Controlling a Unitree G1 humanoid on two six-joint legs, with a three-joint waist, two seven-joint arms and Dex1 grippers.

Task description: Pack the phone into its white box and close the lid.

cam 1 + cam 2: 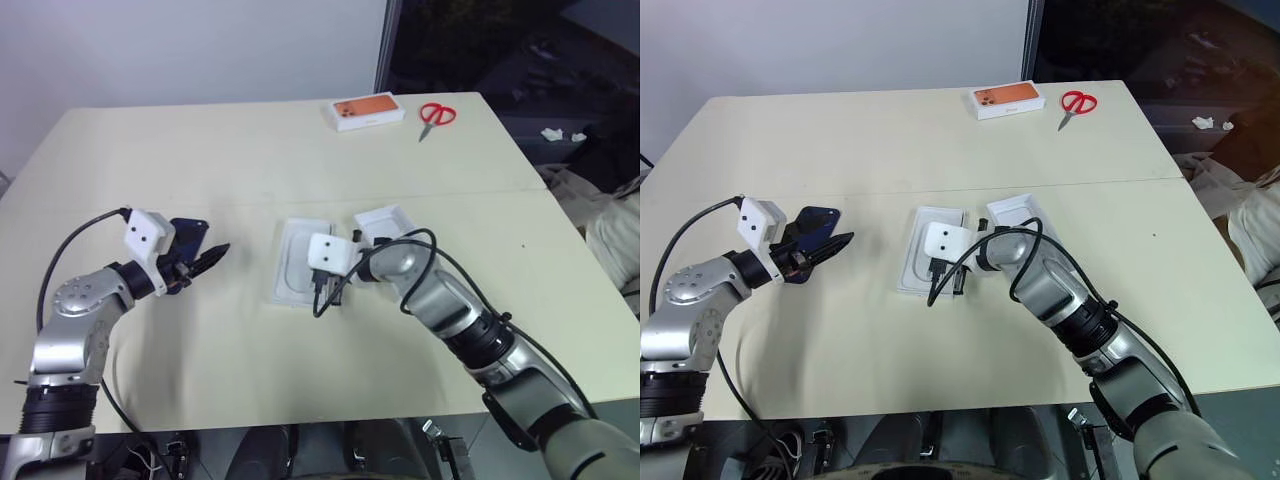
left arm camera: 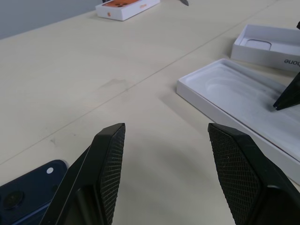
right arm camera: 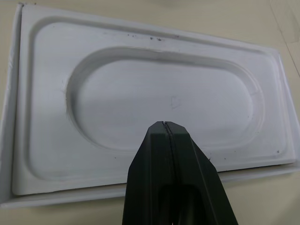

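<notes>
Left eye view shows us the phone [image 1: 187, 232] lying flat on the table [image 1: 250, 150] toward its left edge, dark and glossy, just behind our left gripper [image 1: 207, 258]. That gripper stands with its jaws well apart and nothing between them. In the left wrist view the phone's camera corner sits outside the left finger, so we judge the pickup is not yet made.

Near the middle of the table lies a shallow white tray with an oval recess [image 3: 159, 108], and just beyond it, toward the right, an open white box [image 2: 269, 44]. Which of these white pieces is base and which is lid we cannot tell for certain. Our right gripper [image 3: 165, 125] hovers over the recessed tray with its fingers pressed together, holding nothing.

To do this step well, we should bring the left gripper back over the phone and take it by its long edges, since a glossy slab will likely slip under a light pinch. We should also lift the right gripper clear of the tray first, so the phone can go in flat.
</notes>
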